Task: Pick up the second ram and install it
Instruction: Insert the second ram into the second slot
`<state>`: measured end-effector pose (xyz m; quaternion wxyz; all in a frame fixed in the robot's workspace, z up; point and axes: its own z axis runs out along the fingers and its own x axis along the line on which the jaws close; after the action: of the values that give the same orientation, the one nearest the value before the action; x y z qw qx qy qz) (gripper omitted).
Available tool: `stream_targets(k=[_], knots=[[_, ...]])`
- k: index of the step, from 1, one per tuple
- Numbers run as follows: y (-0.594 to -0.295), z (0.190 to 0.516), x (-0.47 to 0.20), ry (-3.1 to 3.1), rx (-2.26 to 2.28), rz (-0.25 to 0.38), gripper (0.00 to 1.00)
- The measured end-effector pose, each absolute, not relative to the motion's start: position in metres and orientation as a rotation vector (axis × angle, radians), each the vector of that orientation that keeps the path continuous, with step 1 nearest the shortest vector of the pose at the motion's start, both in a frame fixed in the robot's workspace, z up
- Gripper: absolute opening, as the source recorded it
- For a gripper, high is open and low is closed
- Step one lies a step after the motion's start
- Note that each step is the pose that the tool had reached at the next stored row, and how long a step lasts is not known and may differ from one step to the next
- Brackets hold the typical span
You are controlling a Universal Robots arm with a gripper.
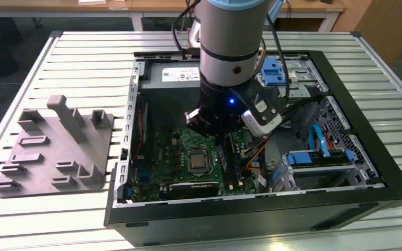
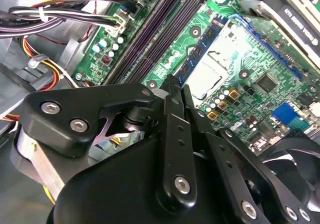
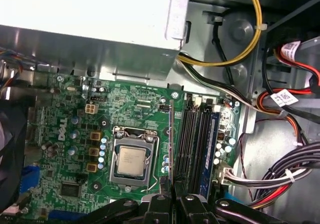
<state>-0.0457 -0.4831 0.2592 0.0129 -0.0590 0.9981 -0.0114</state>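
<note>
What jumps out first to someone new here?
The arm reaching down into the open PC case, its gripper shut on the second ram, held edge-on over the slots beside the silver CPU on the green motherboard. A grey fixture lies at the exterior view's left.

The second ram point(image 3: 171, 139), a thin dark strip, is seen edge-on, upright, clamped between the closed fingertips of the gripper point(image 3: 172, 186) and extended straight out from them, just beside the memory slots.
</note>
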Motion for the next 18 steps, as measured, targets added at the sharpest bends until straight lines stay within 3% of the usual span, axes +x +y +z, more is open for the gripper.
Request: stream_targets(k=[18], knots=[[-0.483, 0.2573, -0.0457, 3.118, 0.015, -0.038, 0.14]])
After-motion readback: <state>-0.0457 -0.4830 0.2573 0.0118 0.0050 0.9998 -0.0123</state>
